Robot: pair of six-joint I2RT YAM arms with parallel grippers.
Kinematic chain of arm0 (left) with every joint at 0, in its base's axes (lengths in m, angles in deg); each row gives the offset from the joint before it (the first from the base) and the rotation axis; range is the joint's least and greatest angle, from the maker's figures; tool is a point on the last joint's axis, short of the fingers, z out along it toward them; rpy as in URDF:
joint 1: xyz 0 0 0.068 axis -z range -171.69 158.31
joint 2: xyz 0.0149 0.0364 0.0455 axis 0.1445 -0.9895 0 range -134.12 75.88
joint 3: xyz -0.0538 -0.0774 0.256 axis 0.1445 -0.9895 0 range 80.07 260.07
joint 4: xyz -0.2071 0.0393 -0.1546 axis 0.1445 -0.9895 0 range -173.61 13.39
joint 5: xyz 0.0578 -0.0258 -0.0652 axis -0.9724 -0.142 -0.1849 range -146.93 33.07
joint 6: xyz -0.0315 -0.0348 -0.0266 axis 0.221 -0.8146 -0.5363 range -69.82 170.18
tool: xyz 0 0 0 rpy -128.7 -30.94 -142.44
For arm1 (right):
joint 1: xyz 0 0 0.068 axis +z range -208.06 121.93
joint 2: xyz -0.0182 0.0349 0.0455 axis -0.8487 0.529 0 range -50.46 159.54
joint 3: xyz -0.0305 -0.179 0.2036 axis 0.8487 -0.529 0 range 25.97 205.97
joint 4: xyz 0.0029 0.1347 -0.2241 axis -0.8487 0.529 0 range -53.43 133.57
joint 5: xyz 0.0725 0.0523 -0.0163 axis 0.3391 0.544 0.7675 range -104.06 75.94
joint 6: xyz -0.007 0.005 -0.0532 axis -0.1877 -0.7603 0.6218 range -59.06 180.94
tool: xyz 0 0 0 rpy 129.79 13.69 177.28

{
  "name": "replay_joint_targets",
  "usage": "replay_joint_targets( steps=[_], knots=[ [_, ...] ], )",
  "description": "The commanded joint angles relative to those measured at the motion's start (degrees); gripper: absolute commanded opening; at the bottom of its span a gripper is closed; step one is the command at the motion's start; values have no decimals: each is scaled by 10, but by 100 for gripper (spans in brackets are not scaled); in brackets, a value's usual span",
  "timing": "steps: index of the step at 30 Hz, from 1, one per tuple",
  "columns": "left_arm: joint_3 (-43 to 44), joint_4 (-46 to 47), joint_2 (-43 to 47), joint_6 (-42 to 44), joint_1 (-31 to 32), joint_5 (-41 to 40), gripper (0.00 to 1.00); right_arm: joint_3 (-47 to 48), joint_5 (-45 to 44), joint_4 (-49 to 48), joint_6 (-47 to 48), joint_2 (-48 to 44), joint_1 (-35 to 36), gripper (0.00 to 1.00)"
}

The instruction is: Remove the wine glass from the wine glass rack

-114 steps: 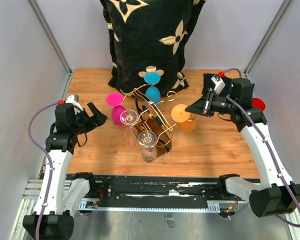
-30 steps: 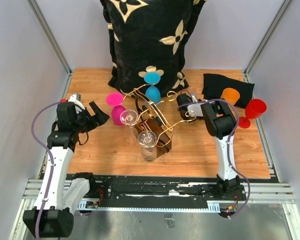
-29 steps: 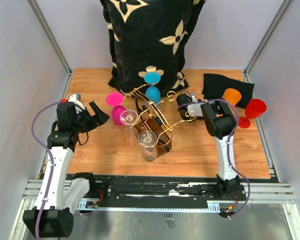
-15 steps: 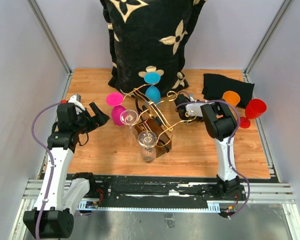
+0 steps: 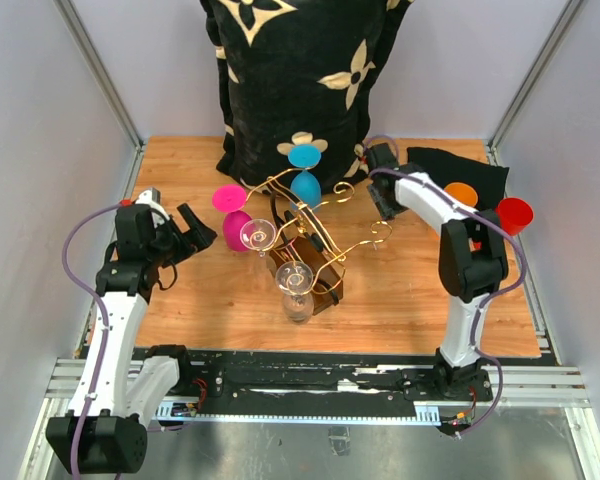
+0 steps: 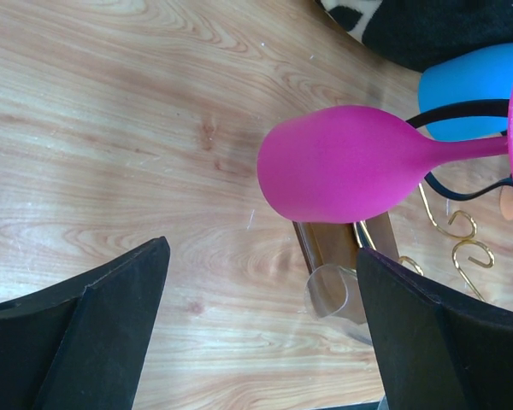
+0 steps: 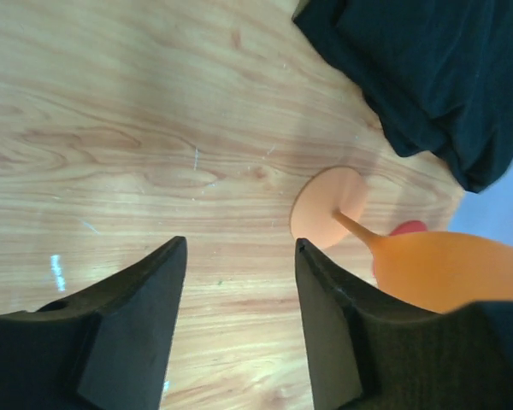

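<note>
The gold wire wine glass rack [image 5: 325,222] stands mid-table on its dark wooden base [image 5: 320,278]. A pink glass [image 5: 230,207], a blue glass [image 5: 305,172] and two clear glasses [image 5: 295,288] hang on it. An orange wine glass [image 5: 462,193] stands on the table at the right, apart from the rack. My right gripper [image 5: 382,200] is half open and empty behind the rack's right arm; its wrist view shows the orange glass [image 7: 449,269] beside its gripper [image 7: 239,325]. My left gripper [image 5: 195,228] is open and empty, left of the pink glass [image 6: 342,175].
A black pillow with beige flowers [image 5: 300,80] leans at the back behind the rack. A black cloth [image 5: 430,165] lies at the back right. A red glass [image 5: 513,212] stands next to the orange one. The rack's scroll ends [image 5: 380,232] stick out to the right.
My right gripper has drawn away from the rack's right scroll arm and swung toward the back of the table. The left arm has not moved.
</note>
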Motion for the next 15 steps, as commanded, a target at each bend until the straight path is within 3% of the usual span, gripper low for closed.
replay_joint_targets(
  steps=[1,3,7,11,15],
  knots=[
    [24,1,3,-4,-1,-9,96,59,174,90,-49,-14,-63,47],
    [29,2,-1,-7,-1,-11,96,75,221,95,-64,-21,-88,44],
    [41,-1,-8,-7,-1,-15,96,110,334,95,-85,-49,-130,47],
    [49,0,-12,-10,-1,-18,96,135,554,50,-133,-88,-162,64],
    [55,0,-14,-12,-1,-21,96,172,682,0,-194,-104,-158,68]
  ],
)
